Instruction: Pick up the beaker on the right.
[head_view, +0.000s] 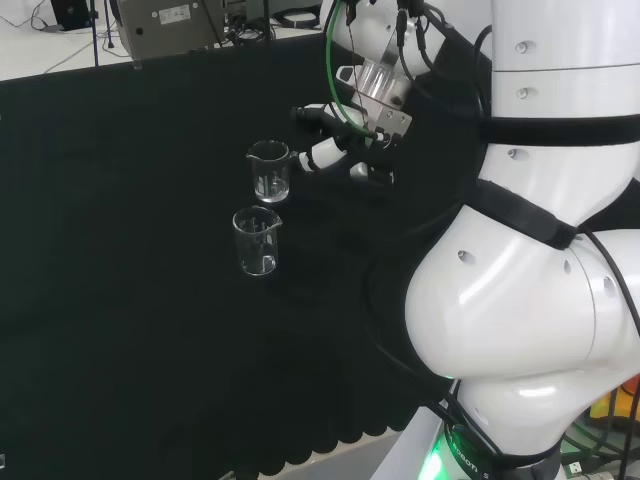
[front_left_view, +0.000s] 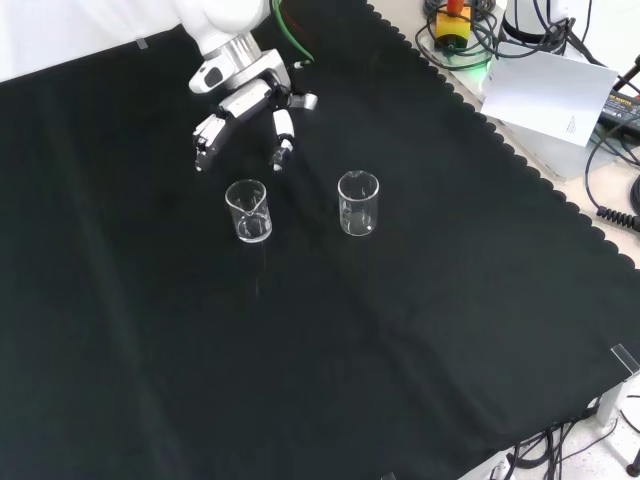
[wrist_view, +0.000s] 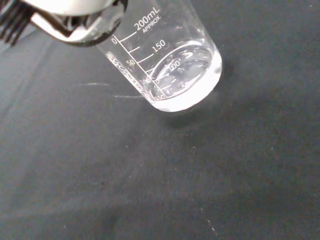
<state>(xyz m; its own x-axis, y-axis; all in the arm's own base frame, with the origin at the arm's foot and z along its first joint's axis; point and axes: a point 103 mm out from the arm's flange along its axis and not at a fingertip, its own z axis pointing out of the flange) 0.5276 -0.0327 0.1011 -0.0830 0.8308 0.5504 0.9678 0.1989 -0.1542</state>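
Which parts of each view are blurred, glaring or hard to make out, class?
Wrist view: a blurred white part of the hand overlaps the beaker, whose base glares. Front view: both clear beakers look faint against the black cloth. Head view: the arm's white link carries bright highlights.

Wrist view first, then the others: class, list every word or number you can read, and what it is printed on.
"200mL": on the beaker, top of its scale.
"APPROX": just under it.
"150", "100", "50": down the same scale.
Label on the grey box, head view: too small to read.
Print on the paper sheet, front view: too small to read.
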